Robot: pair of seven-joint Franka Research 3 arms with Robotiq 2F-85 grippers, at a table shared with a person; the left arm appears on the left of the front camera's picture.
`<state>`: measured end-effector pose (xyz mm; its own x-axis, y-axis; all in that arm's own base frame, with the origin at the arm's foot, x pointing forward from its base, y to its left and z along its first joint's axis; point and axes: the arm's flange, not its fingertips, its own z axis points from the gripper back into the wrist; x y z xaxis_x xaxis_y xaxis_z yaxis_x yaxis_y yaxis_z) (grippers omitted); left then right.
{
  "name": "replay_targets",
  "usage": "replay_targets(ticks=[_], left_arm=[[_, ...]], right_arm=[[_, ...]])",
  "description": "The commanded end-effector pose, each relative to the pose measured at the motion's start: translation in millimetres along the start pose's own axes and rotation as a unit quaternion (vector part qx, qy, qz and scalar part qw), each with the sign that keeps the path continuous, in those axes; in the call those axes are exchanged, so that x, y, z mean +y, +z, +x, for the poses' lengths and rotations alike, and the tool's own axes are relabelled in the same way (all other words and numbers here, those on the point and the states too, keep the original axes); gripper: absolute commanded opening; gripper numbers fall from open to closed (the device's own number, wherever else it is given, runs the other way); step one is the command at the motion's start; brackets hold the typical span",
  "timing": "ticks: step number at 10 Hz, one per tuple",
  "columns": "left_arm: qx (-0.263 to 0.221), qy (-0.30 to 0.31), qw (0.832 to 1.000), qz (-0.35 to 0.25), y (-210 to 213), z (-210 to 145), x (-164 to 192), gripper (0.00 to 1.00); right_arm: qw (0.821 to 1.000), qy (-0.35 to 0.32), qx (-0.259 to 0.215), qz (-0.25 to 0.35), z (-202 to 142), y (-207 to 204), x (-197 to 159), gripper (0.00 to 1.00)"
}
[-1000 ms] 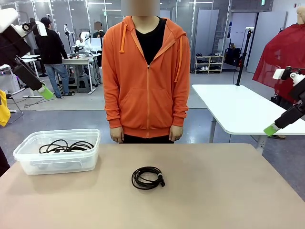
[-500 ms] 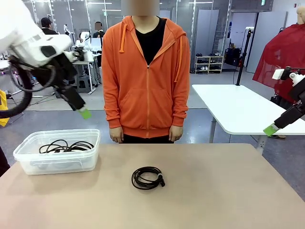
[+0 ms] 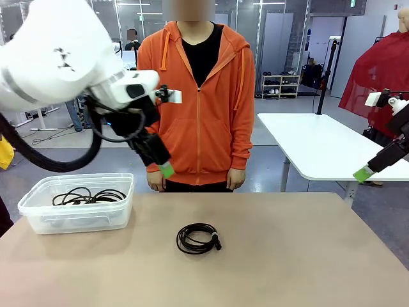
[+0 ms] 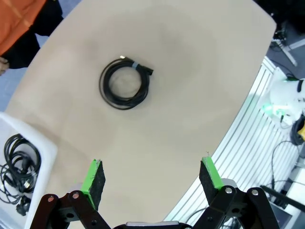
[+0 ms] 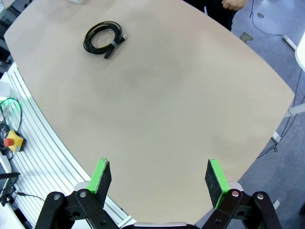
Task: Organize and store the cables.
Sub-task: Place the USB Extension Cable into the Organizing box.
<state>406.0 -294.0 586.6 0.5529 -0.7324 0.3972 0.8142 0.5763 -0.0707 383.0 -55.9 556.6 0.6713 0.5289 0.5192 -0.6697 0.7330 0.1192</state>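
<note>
Coiled cable [image 3: 198,238] on worktop: black, grey band at one spot. Cables in bin [image 3: 87,196]: black. Bin [image 3: 77,217]: clear, whitish plastic. Worktop [image 3: 287,256]: plain beige-tan, no pattern. Left claw [image 3: 163,167]: black fingers, bright green pads; arm above white with black hose. Right claw [image 3: 364,173]: black, green pad. Person's hoodie [image 3: 192,115]: orange, orange drawstrings, black shirt beneath. Far table [image 3: 319,147]: white. Floor [image 3: 268,173]: grey-blue. Cloth at far right [image 3: 374,77]: red.
</note>
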Motion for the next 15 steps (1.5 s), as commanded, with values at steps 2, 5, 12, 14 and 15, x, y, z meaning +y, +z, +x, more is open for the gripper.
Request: replay_targets(ticks=[2, 5, 12, 14, 15], left_arm=[[-0.004, 0.007, 1.000, 0.015, -43, 35, -21, 1.00], [0.021, 0.046, 0.999, 0.002, -111, 44, -27, 1.00], [0.026, 0.095, 0.995, -0.020, -181, 38, -18, 1.00], [0.035, 0.076, 0.997, -0.005, -179, 36, -14, 1.00], [0.035, 0.076, 0.997, -0.005, -179, 36, -14, 1.00]], right_arm=[[1.000, 0.002, 0.004, -0.002, 0, 1, -1, 1.00], [1.000, 0.002, 0.004, -0.002, 0, 1, -1, 1.00], [1.000, 0.002, 0.004, -0.002, 0, 1, -1, 1.00], [1.000, 0.002, 0.004, -0.002, 0, 1, -1, 1.00], [1.000, 0.002, 0.004, -0.002, 0, 1, -1, 1.00]])
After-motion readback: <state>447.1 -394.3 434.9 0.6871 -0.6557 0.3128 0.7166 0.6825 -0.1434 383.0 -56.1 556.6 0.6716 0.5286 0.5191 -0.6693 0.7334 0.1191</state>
